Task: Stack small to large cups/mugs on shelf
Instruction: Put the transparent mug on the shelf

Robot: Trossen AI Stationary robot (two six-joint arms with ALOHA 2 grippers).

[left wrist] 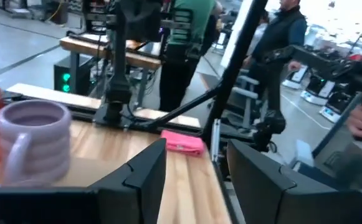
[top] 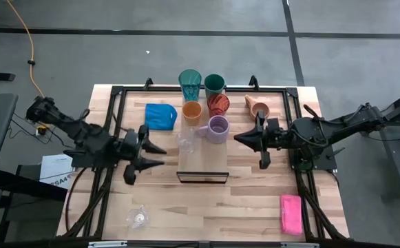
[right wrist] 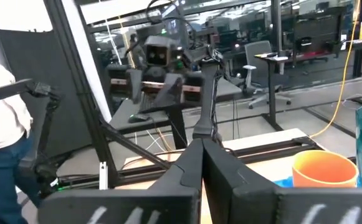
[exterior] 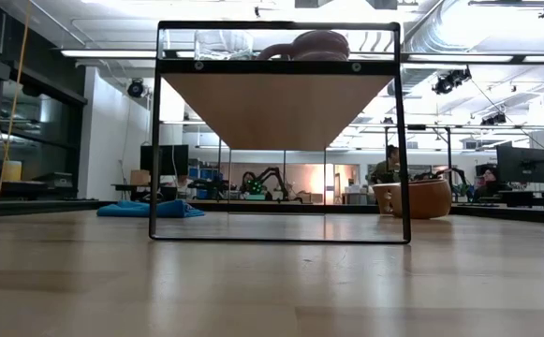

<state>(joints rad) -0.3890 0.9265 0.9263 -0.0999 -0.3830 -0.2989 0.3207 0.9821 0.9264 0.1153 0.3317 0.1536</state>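
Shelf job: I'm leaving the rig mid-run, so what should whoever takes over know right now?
Left claw: open, empty, left of the shelf.
Right claw: shut, empty, right of the shelf.
Done: lavender mug and one glass stand on the shelf.
Left: orange cup and red cup just behind them, shelf or table unclear; teal tumbler and green cup farther back; tan mug upright, right of the shelf; second glass front left.
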